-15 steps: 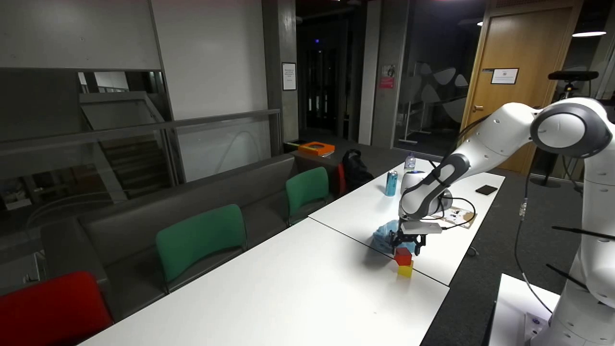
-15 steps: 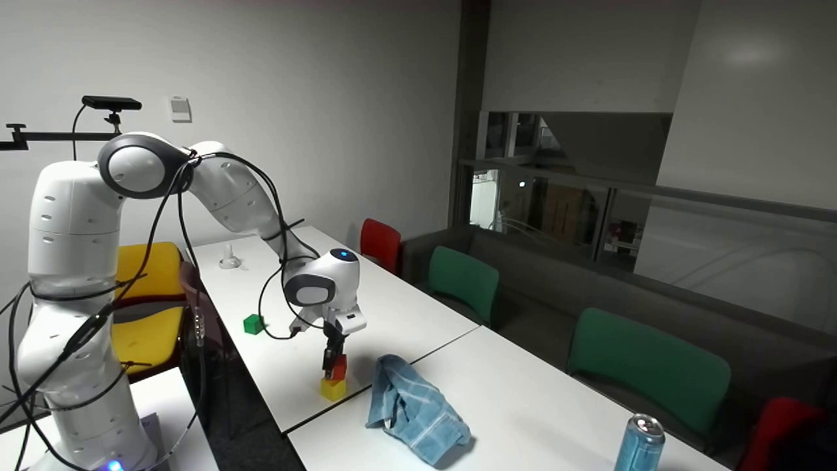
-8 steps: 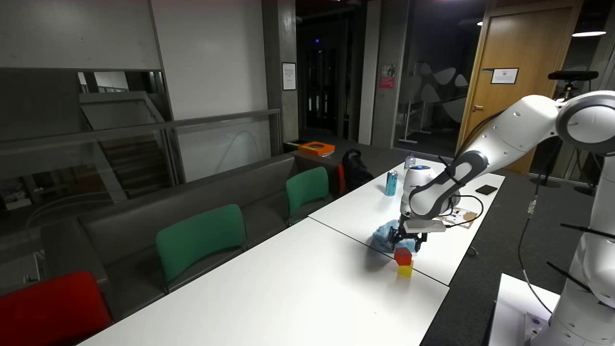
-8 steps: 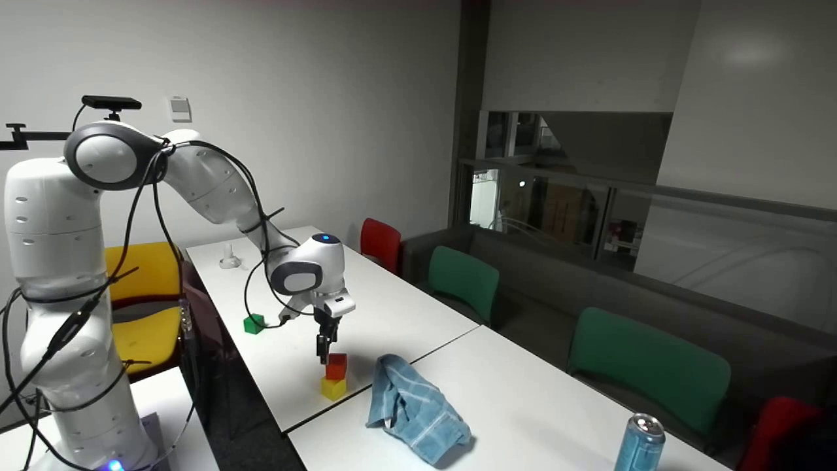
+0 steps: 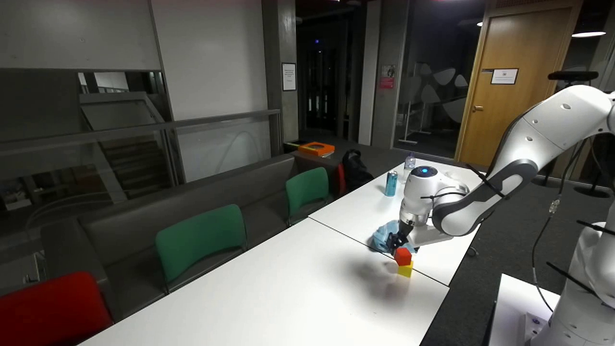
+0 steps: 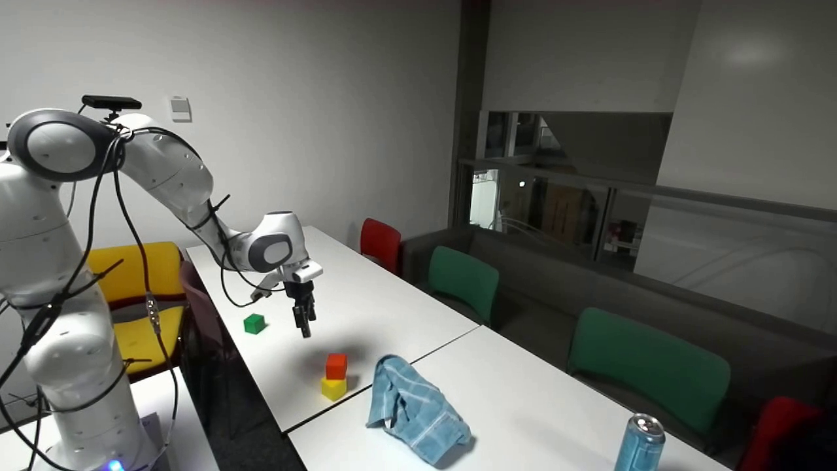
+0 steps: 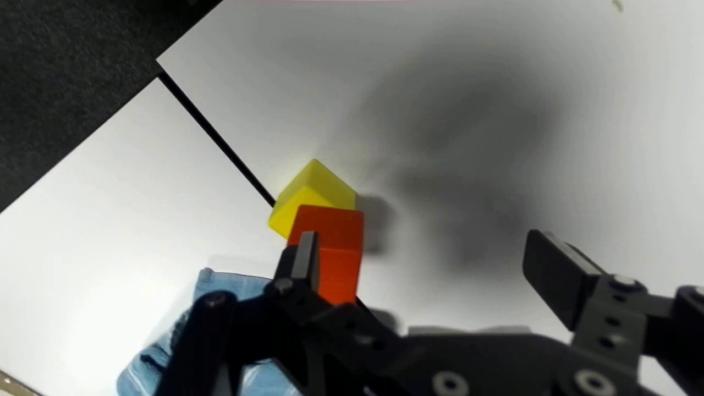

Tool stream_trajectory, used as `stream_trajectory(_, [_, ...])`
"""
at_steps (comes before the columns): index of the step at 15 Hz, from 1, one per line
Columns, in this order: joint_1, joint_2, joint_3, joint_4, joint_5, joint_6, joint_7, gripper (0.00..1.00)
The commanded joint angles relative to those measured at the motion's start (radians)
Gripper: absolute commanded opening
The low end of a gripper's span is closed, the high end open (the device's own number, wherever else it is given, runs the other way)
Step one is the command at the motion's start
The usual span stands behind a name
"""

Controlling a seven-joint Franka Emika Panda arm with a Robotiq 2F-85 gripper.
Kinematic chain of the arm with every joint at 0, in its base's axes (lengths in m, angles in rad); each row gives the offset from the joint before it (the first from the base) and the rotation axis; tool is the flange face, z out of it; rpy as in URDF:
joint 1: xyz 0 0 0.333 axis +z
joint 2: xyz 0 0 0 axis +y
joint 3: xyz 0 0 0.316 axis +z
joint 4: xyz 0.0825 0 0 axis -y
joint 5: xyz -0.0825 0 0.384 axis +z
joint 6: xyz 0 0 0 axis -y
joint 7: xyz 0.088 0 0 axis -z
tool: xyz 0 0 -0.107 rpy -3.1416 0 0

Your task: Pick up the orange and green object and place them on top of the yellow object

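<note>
While the end effector (image 7: 422,250) stands spread and empty, orange block (image 6: 336,366) sits twisted on yellow block (image 6: 333,389); green block (image 6: 254,324) lies apart on the table (image 6: 386,314). Risk: green block set off-centre may tip orange block off.

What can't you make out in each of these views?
Wrist view: parts of the orange block and blue cloth, hidden by the gripper.
An exterior view: the words on the door sign, too small to read.
An exterior view: the base of the can, cut off by the bottom edge.
</note>
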Motion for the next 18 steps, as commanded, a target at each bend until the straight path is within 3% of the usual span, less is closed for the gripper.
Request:
stream_trajectory(1, [0.035,0.011,0.094,-0.003,-0.064,0.039,0.043,1.00])
stream_trajectory(5, [0.100,0.091,0.158,0.021,-0.032,0.066,-0.052,1.00])
stream_trajectory(9, [0.159,0.157,0.177,0.008,0.084,0.162,-0.280,1.00])
stream_trajectory(10, [0.163,0.129,0.161,0.006,0.040,0.110,-0.178,1.00])
stream_trajectory(17, [0.157,0.174,0.183,0.015,0.078,0.150,-0.274,1.00])
stream_trajectory(18, [0.159,0.165,0.178,0.010,0.060,0.144,-0.239,1.00])
